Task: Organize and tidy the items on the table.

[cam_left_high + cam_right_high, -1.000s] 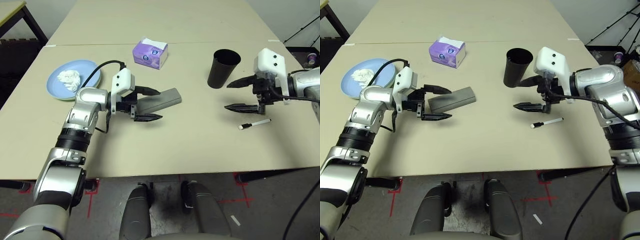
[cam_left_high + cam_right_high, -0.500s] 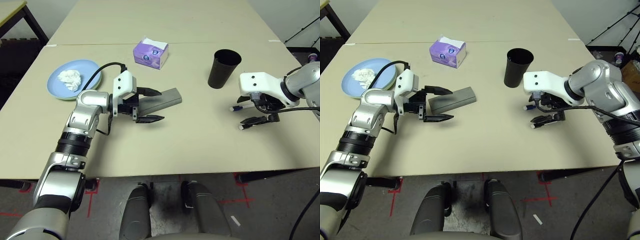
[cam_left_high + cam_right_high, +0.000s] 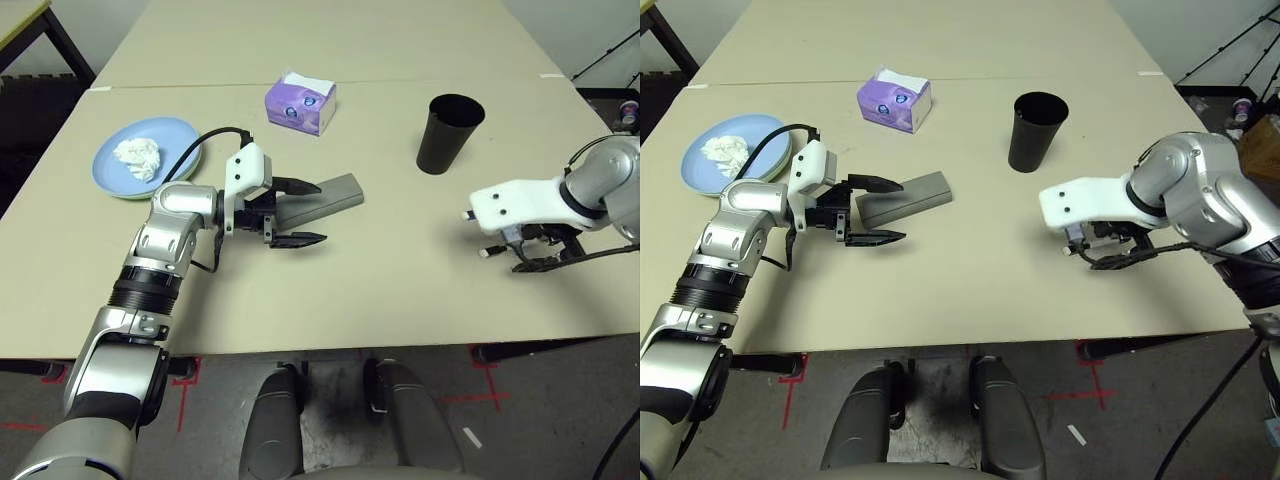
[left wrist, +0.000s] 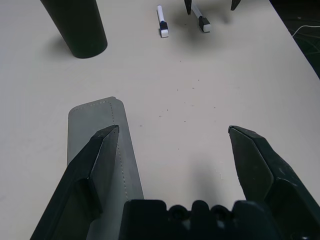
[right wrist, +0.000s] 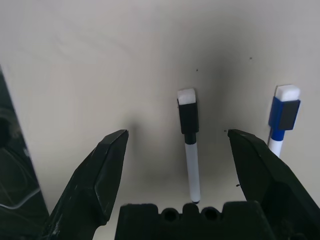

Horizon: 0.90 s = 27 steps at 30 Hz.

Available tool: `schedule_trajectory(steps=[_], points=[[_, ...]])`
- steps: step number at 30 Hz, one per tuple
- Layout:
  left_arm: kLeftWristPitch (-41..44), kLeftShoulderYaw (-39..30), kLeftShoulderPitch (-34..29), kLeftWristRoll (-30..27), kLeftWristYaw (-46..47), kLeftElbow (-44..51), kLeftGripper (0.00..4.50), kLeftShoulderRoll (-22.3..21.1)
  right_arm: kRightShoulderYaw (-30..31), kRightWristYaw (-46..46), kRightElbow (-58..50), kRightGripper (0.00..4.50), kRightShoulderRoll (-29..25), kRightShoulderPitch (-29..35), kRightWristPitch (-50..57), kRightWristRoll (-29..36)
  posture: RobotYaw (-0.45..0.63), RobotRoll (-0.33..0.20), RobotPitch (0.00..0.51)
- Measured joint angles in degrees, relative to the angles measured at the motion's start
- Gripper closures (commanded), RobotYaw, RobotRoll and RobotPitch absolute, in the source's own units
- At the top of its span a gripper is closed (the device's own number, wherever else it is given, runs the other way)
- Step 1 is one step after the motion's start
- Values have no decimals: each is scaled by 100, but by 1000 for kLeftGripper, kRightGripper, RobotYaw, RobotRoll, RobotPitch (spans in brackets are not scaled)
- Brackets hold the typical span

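Large beige desk (image 3: pixel 380 290), matte and plain, seam running across the far side; dark floor with red tape marks below the near edge. Corner of a yellow-edged, black-framed table (image 3: pixel 25 25) at far left.

Light blue plate (image 3: pixel 175 135) on the left part of the desk, stacked on a pale green plate whose rim just peeks out beneath; crumpled white tissue (image 3: pixel 138 157) lying on it. A black cable from the left arm arches over the plate's near edge.

Purple tissue box (image 3: pixel 299 104) beyond the middle, white sheet poking out, well apart from everything else.

Black cup (image 3: pixel 446 133), tall and tapered, upright right of centre, open mouth up.

Grey glasses case (image 3: pixel 322 200), oblong with stitched edge, lying flat near the middle. Left gripper (image 3: pixel 305 212) level at its near end, jaws spread wide: one finger over the case top, the other out over bare desk, nothing held.

Right gripper (image 5: pixel 175 165) pointing steeply down near the right edge, white housing blocking the head view of what lies beneath. Jaws wide apart, straddling a thin white pen with black cap (image 5: pixel 189 145), not touching. Second white pen with blue cap (image 5: pixel 280 125) just beside it, roughly parallel, outside one finger. Both pens flat on the desk, near the cup's right.
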<state>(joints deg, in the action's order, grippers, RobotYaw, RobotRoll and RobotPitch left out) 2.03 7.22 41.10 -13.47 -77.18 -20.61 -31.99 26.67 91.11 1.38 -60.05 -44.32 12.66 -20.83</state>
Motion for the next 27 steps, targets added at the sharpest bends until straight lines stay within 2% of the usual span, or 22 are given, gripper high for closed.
schedule_trajectory(steps=[12, 25, 27], points=[[40, 3, 0, 0, -5, 57, 51, -33, 2, -71, 353, 0, 260, -33, -776, -402, -83, 0, 221], [53, 3, 0, 1, -26, 73, 51, -51, 2, -71, 610, 0, 472, -26, -1209, -515, -77, 0, 220], [53, 3, 0, 1, -29, 83, 0, -53, 2, -61, 617, 397, 504, -25, -1214, -516, -77, 0, 220]])
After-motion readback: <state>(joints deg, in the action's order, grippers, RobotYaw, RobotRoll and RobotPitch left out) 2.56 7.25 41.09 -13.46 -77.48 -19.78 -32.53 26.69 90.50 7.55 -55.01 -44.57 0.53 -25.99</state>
